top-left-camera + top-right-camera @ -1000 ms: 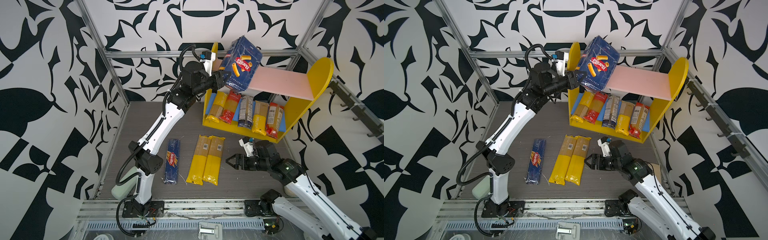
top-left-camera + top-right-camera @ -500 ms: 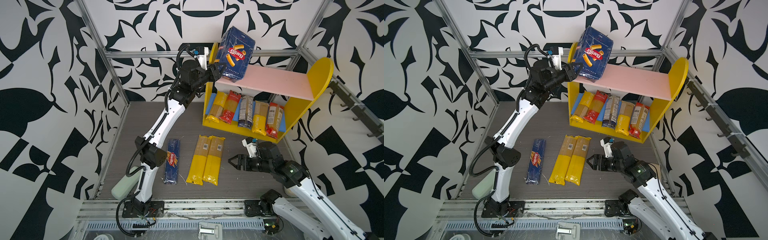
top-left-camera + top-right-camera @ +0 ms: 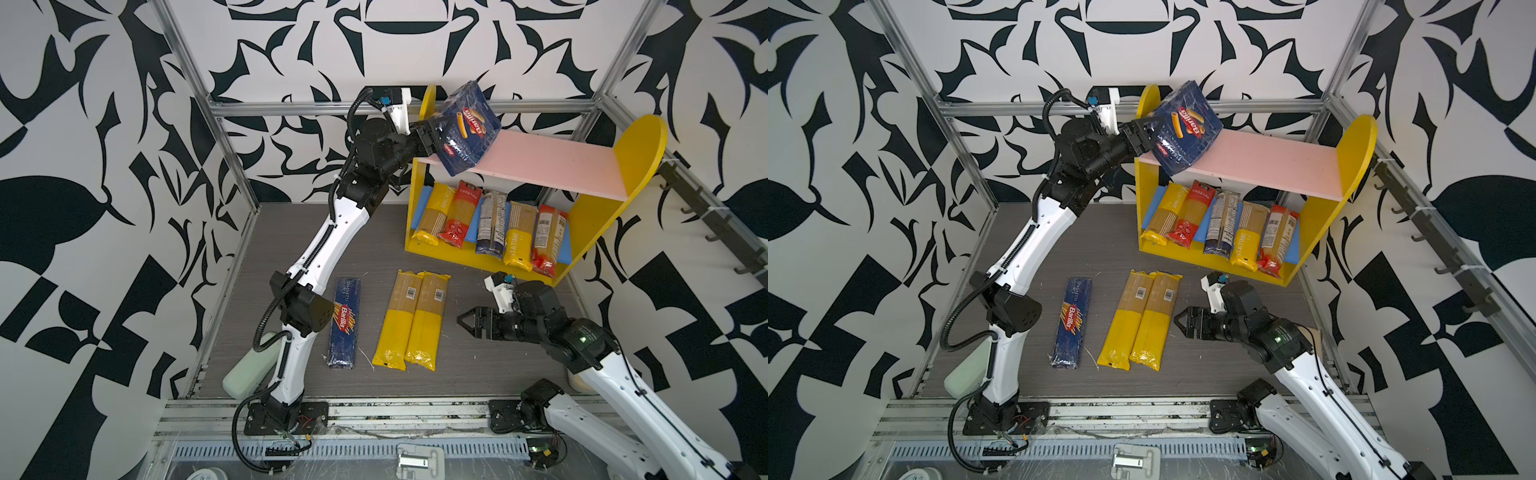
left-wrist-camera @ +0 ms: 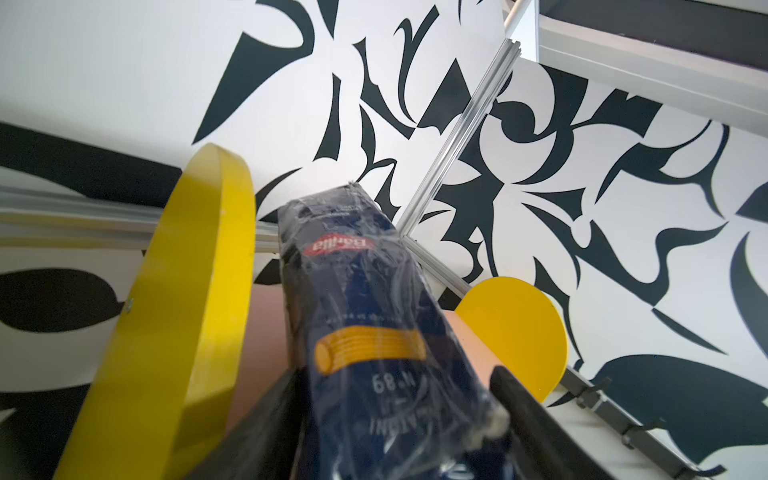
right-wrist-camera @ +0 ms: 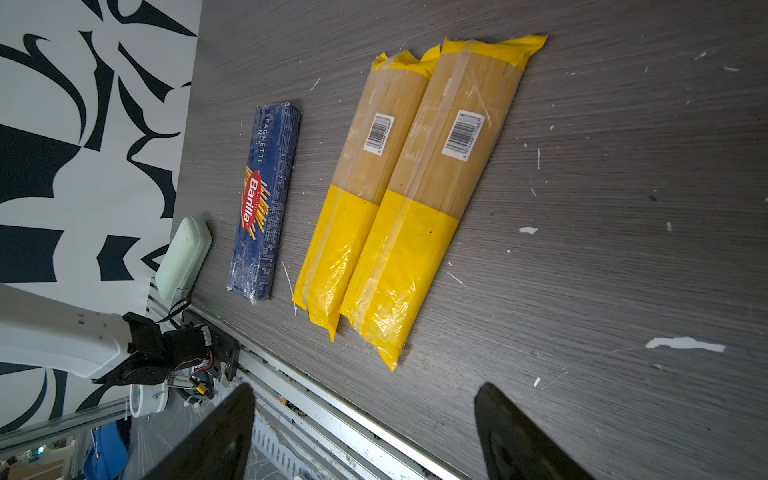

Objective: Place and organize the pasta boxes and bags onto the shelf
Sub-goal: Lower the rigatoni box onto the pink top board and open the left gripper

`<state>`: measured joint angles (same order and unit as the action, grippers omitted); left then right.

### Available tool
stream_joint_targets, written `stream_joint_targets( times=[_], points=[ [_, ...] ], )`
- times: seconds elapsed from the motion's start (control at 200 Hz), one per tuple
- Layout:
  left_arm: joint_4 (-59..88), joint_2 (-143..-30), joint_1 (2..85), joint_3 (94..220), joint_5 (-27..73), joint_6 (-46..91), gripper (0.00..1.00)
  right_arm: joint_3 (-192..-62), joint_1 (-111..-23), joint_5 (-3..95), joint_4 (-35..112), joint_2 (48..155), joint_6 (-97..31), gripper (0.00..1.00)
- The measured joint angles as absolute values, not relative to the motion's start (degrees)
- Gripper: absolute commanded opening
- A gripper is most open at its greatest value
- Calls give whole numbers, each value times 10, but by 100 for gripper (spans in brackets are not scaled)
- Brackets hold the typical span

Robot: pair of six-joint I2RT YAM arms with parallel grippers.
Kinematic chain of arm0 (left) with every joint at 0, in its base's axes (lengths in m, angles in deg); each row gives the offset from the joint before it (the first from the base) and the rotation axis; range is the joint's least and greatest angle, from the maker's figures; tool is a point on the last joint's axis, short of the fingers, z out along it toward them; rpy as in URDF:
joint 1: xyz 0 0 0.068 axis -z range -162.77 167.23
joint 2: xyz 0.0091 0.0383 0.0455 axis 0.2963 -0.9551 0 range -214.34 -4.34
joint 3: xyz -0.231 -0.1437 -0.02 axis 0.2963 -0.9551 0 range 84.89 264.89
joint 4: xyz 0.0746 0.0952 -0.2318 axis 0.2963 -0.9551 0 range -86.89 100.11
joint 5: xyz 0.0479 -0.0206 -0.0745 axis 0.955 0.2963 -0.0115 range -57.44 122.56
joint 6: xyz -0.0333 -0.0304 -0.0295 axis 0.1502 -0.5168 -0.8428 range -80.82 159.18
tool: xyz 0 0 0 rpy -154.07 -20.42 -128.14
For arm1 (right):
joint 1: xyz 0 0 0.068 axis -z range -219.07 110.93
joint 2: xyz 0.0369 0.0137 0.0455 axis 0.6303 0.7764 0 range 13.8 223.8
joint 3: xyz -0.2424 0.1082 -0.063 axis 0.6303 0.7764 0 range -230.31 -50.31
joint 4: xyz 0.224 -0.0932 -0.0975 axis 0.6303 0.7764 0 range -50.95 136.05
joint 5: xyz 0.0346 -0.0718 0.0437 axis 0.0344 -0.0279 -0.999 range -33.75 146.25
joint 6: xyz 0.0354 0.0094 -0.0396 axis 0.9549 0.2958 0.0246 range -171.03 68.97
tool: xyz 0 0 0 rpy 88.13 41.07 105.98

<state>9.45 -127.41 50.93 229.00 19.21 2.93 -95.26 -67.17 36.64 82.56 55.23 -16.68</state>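
Note:
The wide blue rigatoni pasta box (image 3: pixel 469 124) (image 3: pixel 1185 124) (image 4: pixel 365 332) leans tilted on the left end of the shelf's pink upper board (image 3: pixel 552 162) (image 3: pixel 1266 158). My left gripper (image 3: pixel 434 133) (image 3: pixel 1144 131) (image 4: pixel 395 374) straddles the box's near end, open: one finger lies against the box, the other stands slightly off it. Several spaghetti bags (image 3: pixel 490 220) fill the blue lower board. On the table lie the narrow spaghetti box (image 3: pixel 344 322) (image 5: pixel 266 199) and two yellow-ended bags (image 3: pixel 411 320) (image 5: pixel 399 187) side by side. My right gripper (image 3: pixel 461 322) (image 3: pixel 1177 322) (image 5: pixel 365 390) hovers open and empty just right of them.
A pale green case (image 3: pixel 249 365) (image 5: pixel 183 253) lies at the table's front left corner by the left arm's base. A metal rail (image 3: pixel 374 407) runs along the front edge. Dark hooks (image 3: pixel 715 216) line the right wall behind the shelf's yellow side panel (image 3: pixel 636 149).
The left arm turned the rigatoni box at the pink board's left end, and its jaws have widened. The right gripper stayed almost still.

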Motion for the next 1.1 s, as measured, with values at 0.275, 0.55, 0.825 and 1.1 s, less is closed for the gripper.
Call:
stream_joint_targets(
  times=[0.275,0.55,0.825,1.1],
  points=[
    [104,-1274,509,2290,192,19,70,-956,-671,377,838,547,-171,86],
    [130,-1274,510,2288,193,-5,77,-956,-669,383,847,544,-175,86],
    [160,-1274,513,2269,200,-10,79,-960,-669,385,850,543,-179,86],
    [175,-1256,516,2225,211,1,84,-960,-668,385,851,540,-180,86]
  ],
)
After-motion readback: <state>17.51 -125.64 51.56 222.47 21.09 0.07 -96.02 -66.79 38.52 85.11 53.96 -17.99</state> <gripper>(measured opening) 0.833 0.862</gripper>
